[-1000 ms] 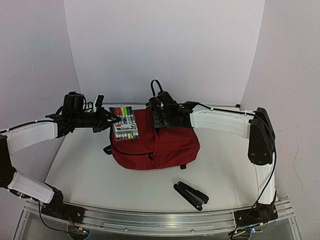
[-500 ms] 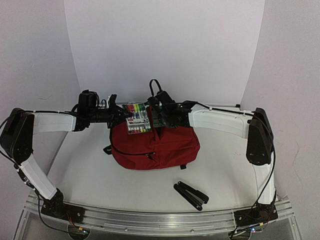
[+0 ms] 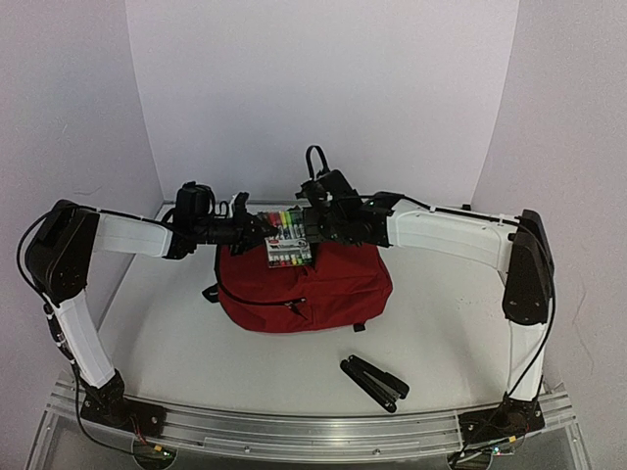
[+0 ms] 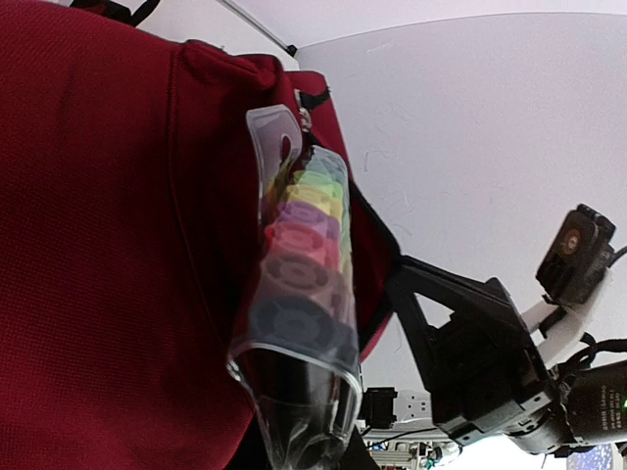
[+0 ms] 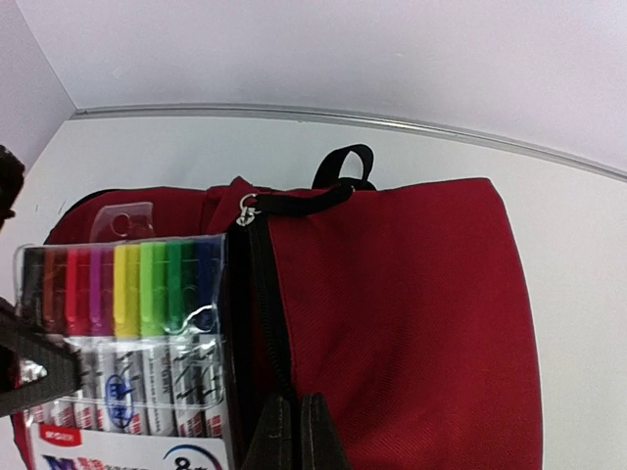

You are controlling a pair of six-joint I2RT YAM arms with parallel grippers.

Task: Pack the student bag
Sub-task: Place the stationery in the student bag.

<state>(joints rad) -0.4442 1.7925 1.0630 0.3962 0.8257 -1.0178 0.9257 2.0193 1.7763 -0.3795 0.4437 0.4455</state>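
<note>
I see a black-zipped dark red bag (image 3: 313, 289), markers (image 5: 127, 294) capped black, red, pink, yellow, green and blue in clear plastic, a black tool (image 3: 374, 382) and a white table (image 3: 176, 343).

Lower end of the marker pack (image 5: 122, 323) beyond the right wrist view's bottom edge (label print partly legible).

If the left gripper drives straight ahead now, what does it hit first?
The marker pack in the left gripper leads and probably meets the right gripper, shut on the bag at its zipper edge; depth is unclear, so it might slip past.
</note>
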